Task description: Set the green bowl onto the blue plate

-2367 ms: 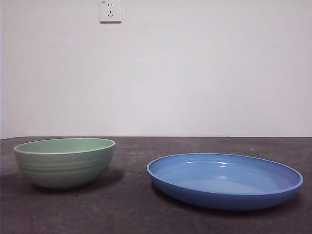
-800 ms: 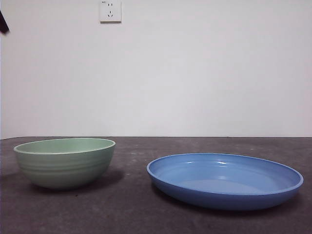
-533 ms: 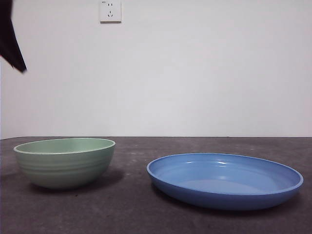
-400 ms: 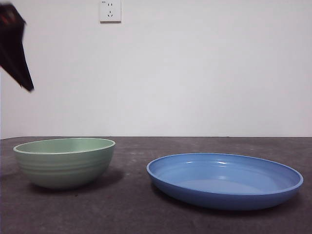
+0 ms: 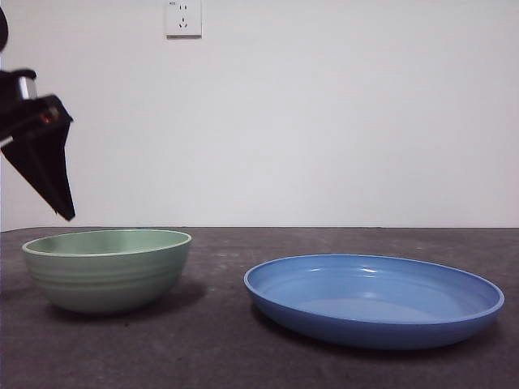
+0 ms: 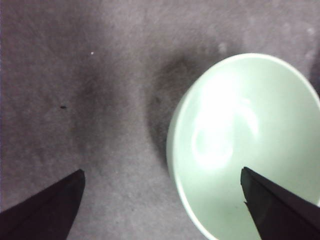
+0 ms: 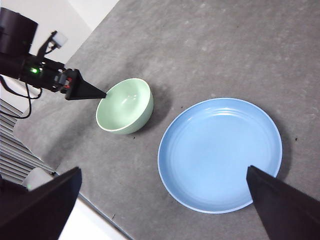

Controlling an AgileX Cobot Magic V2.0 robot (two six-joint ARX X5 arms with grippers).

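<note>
While upright on grey felt, glossy ridged green bowl (image 5: 107,271) beneath wide-spread left claw (image 6: 162,200)

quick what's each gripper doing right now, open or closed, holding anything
Left gripper: open, empty, above the green bowl's rim.
Right gripper: open, empty, high above the blue plate.

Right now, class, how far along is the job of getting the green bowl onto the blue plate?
Nothing is finished yet: the green bowl sits on the table, apart from the blue plate, which lies bare. In hand: the left gripper hangs open above the bowl's rim, not touching it. The right gripper waits high above the table, open. Left to do: grasp, lift, carry across, set down.
</note>
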